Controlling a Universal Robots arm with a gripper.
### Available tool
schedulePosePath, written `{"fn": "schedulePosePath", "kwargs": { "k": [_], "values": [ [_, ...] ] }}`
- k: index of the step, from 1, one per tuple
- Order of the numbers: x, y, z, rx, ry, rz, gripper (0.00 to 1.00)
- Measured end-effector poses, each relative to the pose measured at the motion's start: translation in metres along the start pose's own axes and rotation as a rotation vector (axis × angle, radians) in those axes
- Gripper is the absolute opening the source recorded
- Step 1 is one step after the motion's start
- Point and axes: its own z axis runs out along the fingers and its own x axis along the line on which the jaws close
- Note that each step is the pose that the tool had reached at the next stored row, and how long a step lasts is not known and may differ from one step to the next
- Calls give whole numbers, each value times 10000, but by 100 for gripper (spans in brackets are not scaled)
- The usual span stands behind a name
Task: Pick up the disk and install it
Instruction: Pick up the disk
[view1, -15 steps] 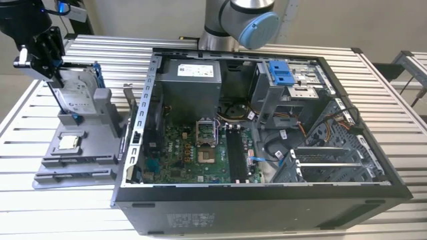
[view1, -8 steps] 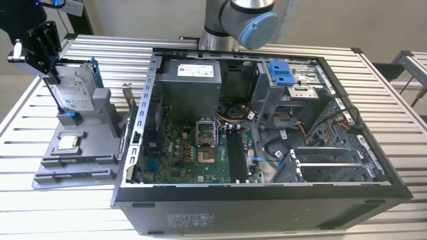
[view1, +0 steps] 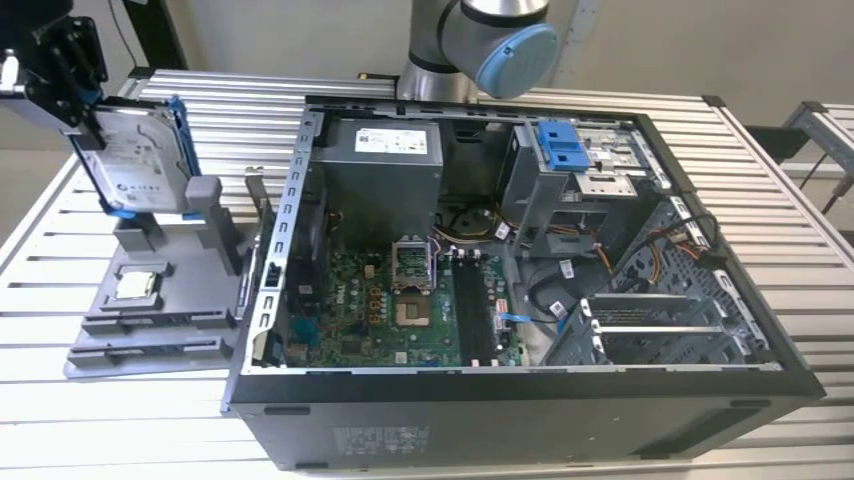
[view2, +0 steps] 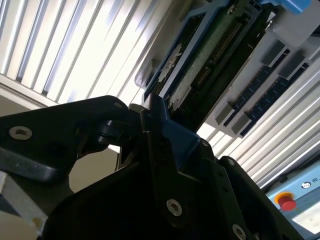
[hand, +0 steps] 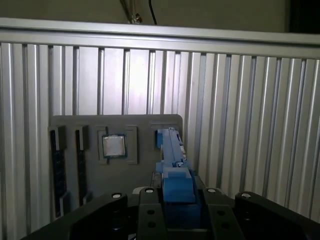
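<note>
We see a table (view1: 747, 150) of ribbed aluminium slats carrying everything. On it lies a black metal computer case (view1: 534, 420), side open, its green board facing up. Behind the case rises the silver robot arm (view1: 481, 40) with a blue joint cap. Beside the case, toward the exterior view's left, sits a grey plastic fixture tray (view1: 147, 330). The disk (view1: 134, 155), a flat silver-grey hard drive with a white label in a blue plastic carrier rail, hangs upright above the tray's holder. The black gripper (view1: 80, 105) is clamped on the disk's top edge; in both wrist views its fingers (hand: 150, 200) pinch the blue rail (view2: 180, 140). A small square silver processor chip (view1: 138, 285) rests in the tray near the disk.
</note>
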Motion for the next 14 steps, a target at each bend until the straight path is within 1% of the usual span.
{"fn": "schedulePosePath", "kwargs": {
  "k": [2, 7, 8, 12, 13, 14],
  "values": [
    [0, 6, -23, 26, 1, 0, 0],
    [-1, 8, -29, 37, 3, 0, 0],
    [-1, 11, -38, 56, 1, -1, 0],
    [-2, 24, -113, 164, -11, -20, 0],
    [-2, 26, -125, 210, -14, -39, 0],
    [-3, 27, -132, 271, -18, -59, 0]
  ]
}}
